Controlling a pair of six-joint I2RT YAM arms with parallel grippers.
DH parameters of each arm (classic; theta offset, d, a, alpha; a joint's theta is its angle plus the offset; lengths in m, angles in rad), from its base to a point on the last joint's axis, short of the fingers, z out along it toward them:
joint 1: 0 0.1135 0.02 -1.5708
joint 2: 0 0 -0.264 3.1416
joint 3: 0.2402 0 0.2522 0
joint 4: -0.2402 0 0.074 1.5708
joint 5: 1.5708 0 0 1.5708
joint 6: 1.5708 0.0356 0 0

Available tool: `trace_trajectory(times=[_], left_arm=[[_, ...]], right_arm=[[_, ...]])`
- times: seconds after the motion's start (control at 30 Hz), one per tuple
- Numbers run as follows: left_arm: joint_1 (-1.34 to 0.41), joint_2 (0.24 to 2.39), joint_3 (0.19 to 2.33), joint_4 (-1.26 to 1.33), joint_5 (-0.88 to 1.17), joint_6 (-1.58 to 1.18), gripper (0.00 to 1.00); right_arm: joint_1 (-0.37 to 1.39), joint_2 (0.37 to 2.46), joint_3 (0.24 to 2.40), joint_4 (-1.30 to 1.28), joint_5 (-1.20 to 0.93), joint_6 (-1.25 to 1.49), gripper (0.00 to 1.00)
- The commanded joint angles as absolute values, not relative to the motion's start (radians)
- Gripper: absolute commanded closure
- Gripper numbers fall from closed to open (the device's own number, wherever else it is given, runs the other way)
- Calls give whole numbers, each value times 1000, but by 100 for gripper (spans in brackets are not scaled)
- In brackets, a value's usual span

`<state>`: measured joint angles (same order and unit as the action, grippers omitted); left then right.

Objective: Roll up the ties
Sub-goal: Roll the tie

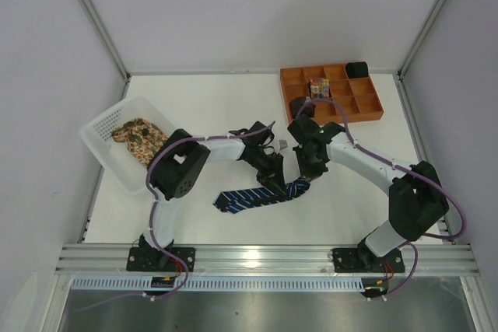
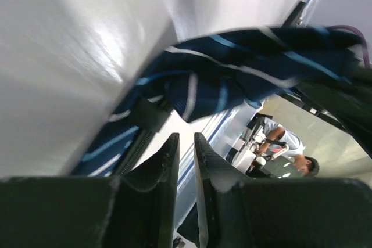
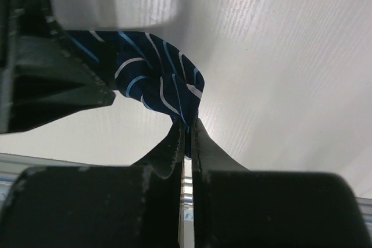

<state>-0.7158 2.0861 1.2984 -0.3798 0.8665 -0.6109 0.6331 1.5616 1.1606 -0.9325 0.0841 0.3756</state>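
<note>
A navy tie (image 1: 245, 198) with pale-blue stripes lies across the table's middle. Its right end is bunched up between both grippers. My right gripper (image 1: 303, 179) is shut on that end; the right wrist view shows a fold of the tie (image 3: 157, 74) pinched at the fingertips of the gripper (image 3: 188, 125). My left gripper (image 1: 276, 180) sits just left of it. In the left wrist view the jaws of this gripper (image 2: 186, 136) stand a narrow gap apart with nothing between them. The tie (image 2: 244, 68) hangs just beyond their tips. A tan floral tie (image 1: 138, 139) lies in the basket.
A white perforated basket (image 1: 105, 126) stands at the left edge. An orange tray (image 1: 366, 103) with square compartments sits at the back right, with dark rolls (image 1: 357, 69) and a patterned one (image 1: 317, 87) in it. The metal rail (image 1: 264, 254) runs along the near edge.
</note>
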Motion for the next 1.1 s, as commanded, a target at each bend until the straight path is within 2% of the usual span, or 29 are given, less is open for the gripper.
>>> trace_trajectory(times=[0.0, 0.37, 0.5, 0.77, 1.07], left_arm=[[-721, 2114, 1328, -357, 888, -630, 79], [-721, 2157, 1353, -382, 865, -629, 79], [-719, 2163, 1347, -399, 861, -627, 83], [-715, 2135, 1322, -479, 784, -569, 83], [-686, 2146, 1308, -495, 815, -560, 84]], right_arm=[[666, 1568, 1227, -957, 124, 393, 100], [787, 1647, 1313, -980, 152, 397, 100], [810, 1658, 1333, -939, 92, 416, 100], [810, 1657, 1301, -851, 9, 434, 100], [813, 1690, 1220, -666, -283, 457, 98]])
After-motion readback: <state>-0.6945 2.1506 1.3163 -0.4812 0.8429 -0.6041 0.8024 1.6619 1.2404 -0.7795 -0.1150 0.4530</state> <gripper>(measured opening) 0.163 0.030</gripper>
